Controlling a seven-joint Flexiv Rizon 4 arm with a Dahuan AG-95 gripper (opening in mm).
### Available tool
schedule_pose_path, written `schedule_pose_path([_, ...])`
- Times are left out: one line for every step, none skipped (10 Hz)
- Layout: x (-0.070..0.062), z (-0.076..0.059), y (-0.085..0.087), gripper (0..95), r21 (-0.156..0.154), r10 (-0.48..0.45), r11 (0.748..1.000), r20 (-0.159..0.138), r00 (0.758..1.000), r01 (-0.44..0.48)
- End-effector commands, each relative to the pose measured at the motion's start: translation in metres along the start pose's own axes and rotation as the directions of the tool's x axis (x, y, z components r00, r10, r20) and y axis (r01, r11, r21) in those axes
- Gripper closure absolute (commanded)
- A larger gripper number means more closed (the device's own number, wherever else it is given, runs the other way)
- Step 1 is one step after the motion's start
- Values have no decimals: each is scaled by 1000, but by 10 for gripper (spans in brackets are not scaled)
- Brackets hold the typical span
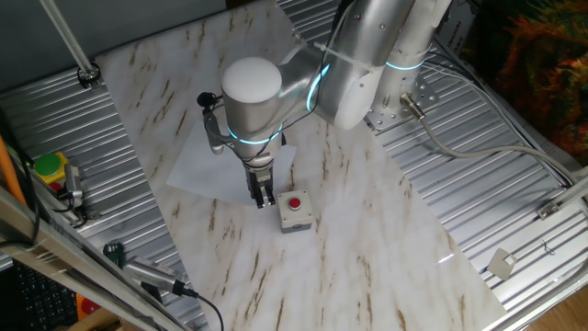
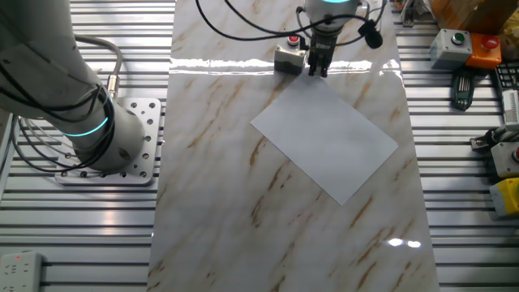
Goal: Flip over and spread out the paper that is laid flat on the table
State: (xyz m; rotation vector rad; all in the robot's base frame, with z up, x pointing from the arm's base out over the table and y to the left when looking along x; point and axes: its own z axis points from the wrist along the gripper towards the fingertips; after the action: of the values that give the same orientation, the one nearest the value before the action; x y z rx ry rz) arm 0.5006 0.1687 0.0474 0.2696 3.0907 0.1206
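The white paper [image 2: 324, 138] lies flat on the marble-look table [image 2: 219, 203]; in one fixed view the arm hides part of the paper [image 1: 197, 164]. My gripper [image 2: 318, 71] points straight down over the sheet's far corner, beside the grey box. In the view from the other side the gripper [image 1: 263, 199] stands at the paper's near corner, tips at or just above the table. The two dark fingers show a narrow gap between them. Nothing is held. The paper's corner is not lifted.
A small grey box with a red button [image 1: 295, 211] sits just right of the gripper, and shows in the other view [image 2: 288, 58] too. Ribbed metal panels [image 2: 470, 203] flank the table. The arm's base [image 2: 97, 138] stands at the left. Tools and boxes [image 2: 458, 45] lie on the right panel.
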Motion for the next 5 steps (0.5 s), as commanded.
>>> schedule_pose_path([0, -10, 5, 950, -5, -4, 1000, -15, 1000, 4])
schedule_pose_path([1, -21, 10, 950, -8, -4, 1000, -29, 1000, 3])
schedule_pose_path([2, -27, 13, 950, -9, -4, 1000, -37, 999, 3])
schedule_pose_path([3, -38, 18, 950, -15, -3, 1000, -45, 999, 3])
schedule_pose_path([4, -49, 23, 950, -20, -1, 1000, -52, 999, 0])
